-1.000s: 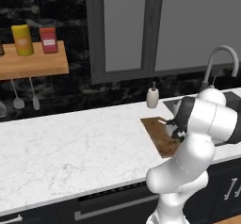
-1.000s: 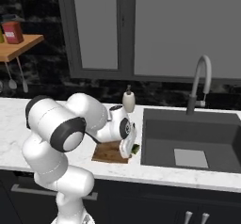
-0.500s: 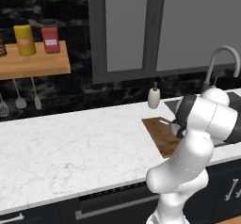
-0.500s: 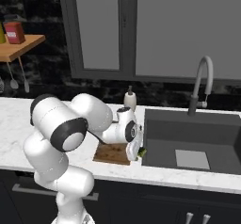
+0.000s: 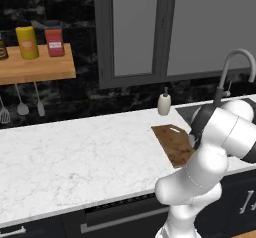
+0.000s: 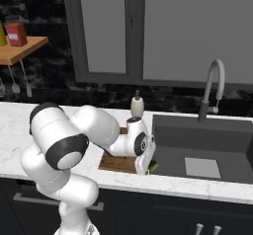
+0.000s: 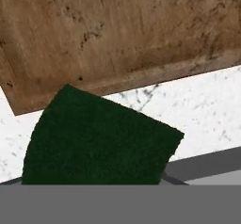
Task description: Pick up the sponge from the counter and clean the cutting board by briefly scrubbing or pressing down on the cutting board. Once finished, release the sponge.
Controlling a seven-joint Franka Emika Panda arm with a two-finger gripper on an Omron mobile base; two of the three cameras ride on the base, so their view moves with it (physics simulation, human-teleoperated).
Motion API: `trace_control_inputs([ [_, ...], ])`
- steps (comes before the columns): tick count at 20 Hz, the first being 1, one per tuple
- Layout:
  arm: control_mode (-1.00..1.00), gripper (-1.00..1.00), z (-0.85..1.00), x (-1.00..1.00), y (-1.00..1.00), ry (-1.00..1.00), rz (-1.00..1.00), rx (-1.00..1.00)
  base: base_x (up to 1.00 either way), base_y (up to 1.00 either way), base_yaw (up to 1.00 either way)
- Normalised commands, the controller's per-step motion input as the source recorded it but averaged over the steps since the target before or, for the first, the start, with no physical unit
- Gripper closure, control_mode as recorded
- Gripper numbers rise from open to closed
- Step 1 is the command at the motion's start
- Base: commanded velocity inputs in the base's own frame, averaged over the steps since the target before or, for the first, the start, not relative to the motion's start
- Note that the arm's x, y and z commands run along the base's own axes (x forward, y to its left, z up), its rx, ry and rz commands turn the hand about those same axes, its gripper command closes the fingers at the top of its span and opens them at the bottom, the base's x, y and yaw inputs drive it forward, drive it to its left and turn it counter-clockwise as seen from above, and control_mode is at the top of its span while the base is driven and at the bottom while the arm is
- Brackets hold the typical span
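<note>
In my hand view the sponge (image 7: 96,140) filled the lower centre of the frame, its dark green top right up against where my fingers would rise, with one corner reaching the board (image 7: 113,35) across the upper half and white counter (image 7: 207,110) at the right. In the right base view my gripper (image 6: 147,164) sat low in the middle of the frame at the board's (image 6: 116,164) right end, and a sliver of yellow-green sponge (image 6: 153,166) showed just right of it, beside the sink (image 6: 197,145). I could not tell whether my fingers were apart or clamped on the sponge.
</note>
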Motion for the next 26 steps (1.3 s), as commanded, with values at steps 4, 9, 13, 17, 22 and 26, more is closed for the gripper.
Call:
trace_control_inputs([
  [4, -1.0, 1.0, -0.24, -1.0, -0.03, 0.0, 0.09, 0.0, 0.0, 0.0, 0.0],
  [9, -1.0, 1.0, 0.96, -0.32, -0.14, -0.16, 0.11, 0.34, 0.0, 0.0, 0.0],
  [13, -1.0, 1.0, 1.0, 0.14, 0.17, -0.23, 0.19, 0.51, 0.0, 0.0, 0.0],
  [17, -1.0, 1.0, 1.0, 0.46, 0.02, -0.12, 0.21, 0.38, 0.0, 0.0, 0.0],
  [22, -1.0, 1.0, 0.6, 0.25, 0.32, 0.05, 0.11, 0.41, 0.0, 0.0, 0.0],
  [26, -1.0, 1.0, 0.0, 0.07, 0.63, 0.04, 0.0, 0.15, 0.0, 0.0, 0.0],
])
